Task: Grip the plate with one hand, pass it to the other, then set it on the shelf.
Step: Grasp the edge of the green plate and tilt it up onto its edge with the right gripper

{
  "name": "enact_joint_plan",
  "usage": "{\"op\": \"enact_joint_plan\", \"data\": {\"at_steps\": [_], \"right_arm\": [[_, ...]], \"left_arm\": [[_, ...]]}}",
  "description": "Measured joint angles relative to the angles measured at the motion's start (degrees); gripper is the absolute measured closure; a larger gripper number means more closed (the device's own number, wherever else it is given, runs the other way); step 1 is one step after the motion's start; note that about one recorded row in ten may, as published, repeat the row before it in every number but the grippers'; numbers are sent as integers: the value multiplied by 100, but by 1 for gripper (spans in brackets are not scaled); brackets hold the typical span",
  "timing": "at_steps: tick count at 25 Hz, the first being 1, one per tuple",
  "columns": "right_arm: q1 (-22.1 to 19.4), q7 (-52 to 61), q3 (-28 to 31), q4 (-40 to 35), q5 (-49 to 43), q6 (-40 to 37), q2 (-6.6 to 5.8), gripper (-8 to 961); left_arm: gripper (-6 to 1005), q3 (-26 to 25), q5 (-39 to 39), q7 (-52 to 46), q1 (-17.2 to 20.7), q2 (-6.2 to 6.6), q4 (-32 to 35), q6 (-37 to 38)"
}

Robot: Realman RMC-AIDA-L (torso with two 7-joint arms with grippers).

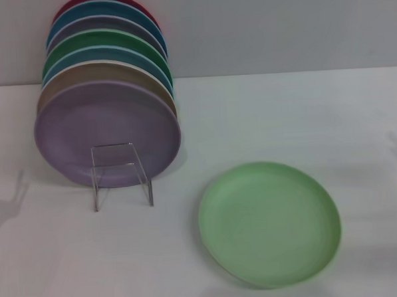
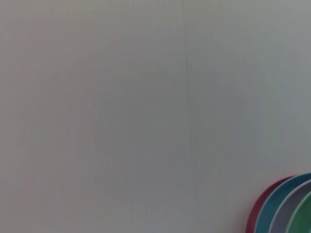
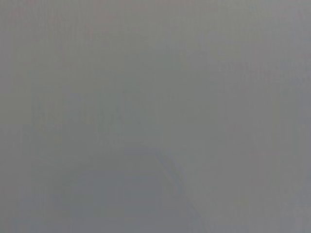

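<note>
The pale mint-green plate lies flat on the white table, right of centre and near the front edge in the head view. The metal wire shelf stands to its left, with a row of plates leaning upright in it; the lavender plate is at the front. Neither gripper shows in any view; only faint arm shadows fall at the left and right edges of the table. The right wrist view shows only blank grey surface.
Behind the lavender plate stand several plates, among them tan, darker green and red. Edges of the red, blue and green plates show in a corner of the left wrist view. A grey wall backs the white table.
</note>
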Motion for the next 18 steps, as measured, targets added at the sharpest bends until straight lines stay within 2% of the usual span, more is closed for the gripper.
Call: {"op": "enact_joint_plan", "data": {"at_steps": [5, 8, 9, 13, 15, 18], "right_arm": [[104, 784, -200, 674, -11, -76, -5, 256], [145, 1672, -651, 1431, -133, -496, -7, 256], [134, 2206, -932, 1902, -319, -830, -7, 256], [85, 4860, -2171, 3882, -1752, -2115, -14, 256], [125, 6101, -2619, 4590, -2641, -2303, -23, 256], [314, 7887, -3078, 5268, -4040, -2177, -70, 257]], "left_arm": [[191, 5, 1, 0, -54, 0, -5, 5], [191, 69, -7, 0, -62, 0, -11, 3], [192, 100, -19, 0, -62, 0, -12, 2], [193, 146, -39, 0, -73, 0, -56, 9], [194, 149, -39, 0, -77, 0, -85, -6], [195, 157, -28, 0, -98, 0, -104, -15]]}}
